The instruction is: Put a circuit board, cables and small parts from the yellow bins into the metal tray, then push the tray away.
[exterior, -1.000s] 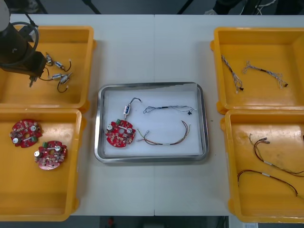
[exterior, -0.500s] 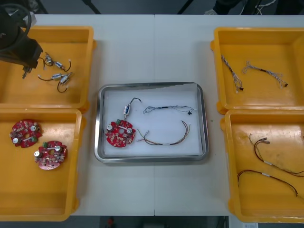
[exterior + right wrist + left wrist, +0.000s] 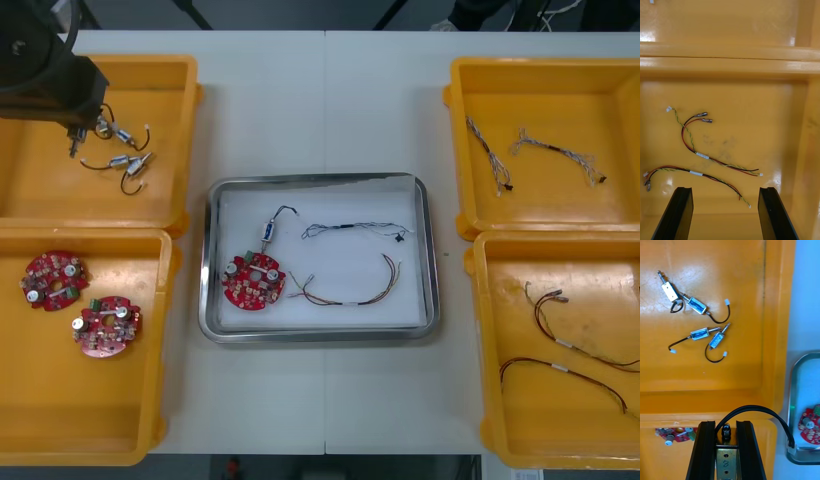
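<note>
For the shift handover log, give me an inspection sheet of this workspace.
Surface: light table, four yellow bins.
Job's things: metal tray holds a circuit board, a small metal part and two cables.
Clutter: nothing seen.
Grippers: left gripper shut on held part above far left bin; right gripper open above near right bin.
Cables: in tray, red and yellow cable, blue and white cable.
Surroundings: dark legs and cables beyond the table's far edge.

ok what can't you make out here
- Front view: the left arm hides the far left bin's outer corner.
- Front view: the near right bin's red and yellow cable runs off the edge.
- Left wrist view: the left gripper, shut over the far left bin, covers part of the circuit boards; the edge cuts the metal tray.
- The right gripper hangs open over the near right bin.
</note>
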Controlling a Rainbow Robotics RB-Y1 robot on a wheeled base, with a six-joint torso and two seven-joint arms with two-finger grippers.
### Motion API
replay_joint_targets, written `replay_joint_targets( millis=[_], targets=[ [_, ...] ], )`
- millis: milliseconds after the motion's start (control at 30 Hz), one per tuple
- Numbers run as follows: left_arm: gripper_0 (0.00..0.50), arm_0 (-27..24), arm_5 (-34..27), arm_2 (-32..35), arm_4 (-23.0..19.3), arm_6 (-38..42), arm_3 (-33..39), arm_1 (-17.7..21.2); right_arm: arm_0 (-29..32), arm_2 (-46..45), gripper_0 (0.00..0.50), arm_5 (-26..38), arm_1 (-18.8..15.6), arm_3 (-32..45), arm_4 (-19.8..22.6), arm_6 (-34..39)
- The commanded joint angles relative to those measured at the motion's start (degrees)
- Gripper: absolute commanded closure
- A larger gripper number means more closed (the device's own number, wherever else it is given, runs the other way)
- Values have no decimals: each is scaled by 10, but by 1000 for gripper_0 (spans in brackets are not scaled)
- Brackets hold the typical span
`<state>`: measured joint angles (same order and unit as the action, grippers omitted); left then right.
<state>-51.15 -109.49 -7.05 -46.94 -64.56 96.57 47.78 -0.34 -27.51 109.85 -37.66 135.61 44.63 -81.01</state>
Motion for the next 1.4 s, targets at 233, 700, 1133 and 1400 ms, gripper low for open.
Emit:
replay_joint_targets(
  millis=[233,700,1133,1400],
  targets=[
    [500,-8,-5,-82,-25,120,89,-47,9,0,0,1,-17,4,-2,39],
    [500,-35,102,-234,-1,255,92,-116,8,3,0,1,-17,4,5,48],
    [500,-41,218,-338,26,264,26,-146,8,3,0,1,-17,4,18,55],
    [500,-41,277,-380,34,274,-11,-151,6,3,0,1,-17,4,19,58]
  ],
)
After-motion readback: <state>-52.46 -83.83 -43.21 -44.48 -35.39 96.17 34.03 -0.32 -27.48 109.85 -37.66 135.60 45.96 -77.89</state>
